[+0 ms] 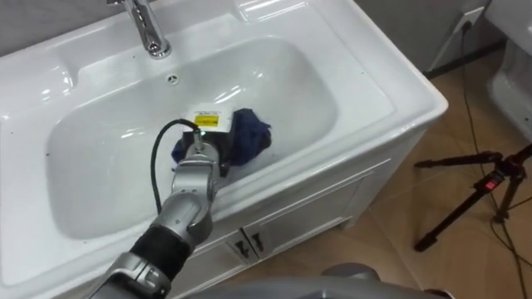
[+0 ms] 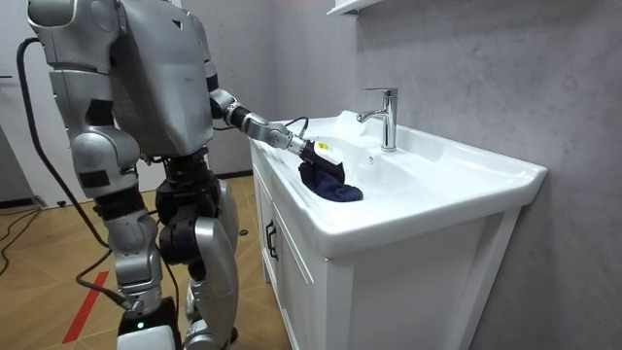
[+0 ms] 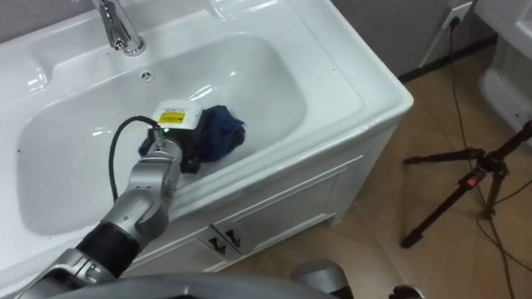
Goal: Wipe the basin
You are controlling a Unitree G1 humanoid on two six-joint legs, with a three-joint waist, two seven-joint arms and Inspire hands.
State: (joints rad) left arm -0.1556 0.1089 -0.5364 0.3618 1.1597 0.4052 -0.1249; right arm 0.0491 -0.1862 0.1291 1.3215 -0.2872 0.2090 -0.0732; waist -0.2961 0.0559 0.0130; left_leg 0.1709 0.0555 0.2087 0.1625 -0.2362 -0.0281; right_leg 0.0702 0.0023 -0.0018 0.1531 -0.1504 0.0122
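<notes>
Basin [image 1: 100,166] filled the upper left of the left eye view. The blue cloth [image 1: 249,137] lay bunched on its near slope at frame centre, touching the left hand [image 1: 204,149] on the hand's right. The fingers were buried in the cloth, so I could not tell the grip. Most of the bowl lay left of the hand.

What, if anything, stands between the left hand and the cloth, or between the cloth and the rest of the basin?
Nothing visible: the left hand rests on the blue cloth inside the basin, whose bowl holds nothing else.
</notes>
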